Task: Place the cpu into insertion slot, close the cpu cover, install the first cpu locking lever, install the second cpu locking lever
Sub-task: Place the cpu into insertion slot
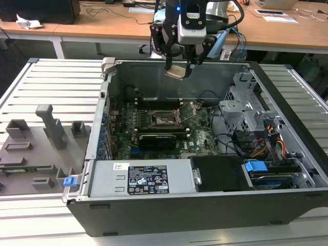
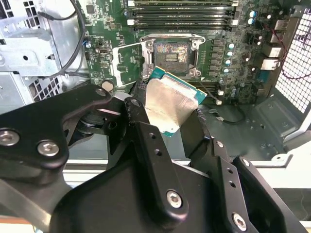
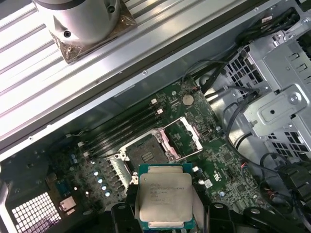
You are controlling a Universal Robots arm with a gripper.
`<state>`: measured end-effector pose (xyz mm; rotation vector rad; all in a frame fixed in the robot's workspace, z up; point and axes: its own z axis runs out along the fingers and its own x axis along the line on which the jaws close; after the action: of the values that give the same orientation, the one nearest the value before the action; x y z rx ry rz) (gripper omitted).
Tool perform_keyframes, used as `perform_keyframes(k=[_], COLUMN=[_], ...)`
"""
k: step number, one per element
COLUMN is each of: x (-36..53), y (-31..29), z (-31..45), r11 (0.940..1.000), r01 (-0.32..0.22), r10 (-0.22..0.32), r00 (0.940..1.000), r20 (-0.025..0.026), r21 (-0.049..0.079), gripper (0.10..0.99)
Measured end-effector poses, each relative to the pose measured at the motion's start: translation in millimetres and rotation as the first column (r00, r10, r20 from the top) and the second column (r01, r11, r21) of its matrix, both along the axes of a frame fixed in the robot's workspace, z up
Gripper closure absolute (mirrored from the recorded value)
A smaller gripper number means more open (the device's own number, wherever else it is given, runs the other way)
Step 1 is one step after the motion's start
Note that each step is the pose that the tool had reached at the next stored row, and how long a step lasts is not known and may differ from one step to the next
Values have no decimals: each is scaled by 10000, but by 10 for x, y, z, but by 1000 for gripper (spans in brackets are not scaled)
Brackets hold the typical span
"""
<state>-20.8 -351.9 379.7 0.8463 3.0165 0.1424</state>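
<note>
Fingers (image 2: 150, 145) of our gripper (image 1: 178, 69) clamp the cpu (image 3: 165, 199) above the computer case (image 1: 154, 215); we see the insertion slot (image 3: 146, 154) well below, bare, cpu cover (image 3: 182, 138) flipped open beside it.

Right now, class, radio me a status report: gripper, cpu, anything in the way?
Gripper shut on cpu, held above the case. Insertion slot bare, cpu cover swung open. No obstruction seen over the slot.
</note>
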Motion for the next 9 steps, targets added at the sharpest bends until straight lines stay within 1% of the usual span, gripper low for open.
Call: perform_keyframes(k=[4, 6, 9], x=[0, 0, 0], y=[0, 0, 0], z=[-1, -4, -5], r11=[9990, 9970, 9947], r01=[443, 780, 1023], r10=[-443, -780, -1023], r00=[9990, 9970, 9948], r20=[0, 1, 1], r21=[0, 1, -20], gripper=[561, 561, 561])
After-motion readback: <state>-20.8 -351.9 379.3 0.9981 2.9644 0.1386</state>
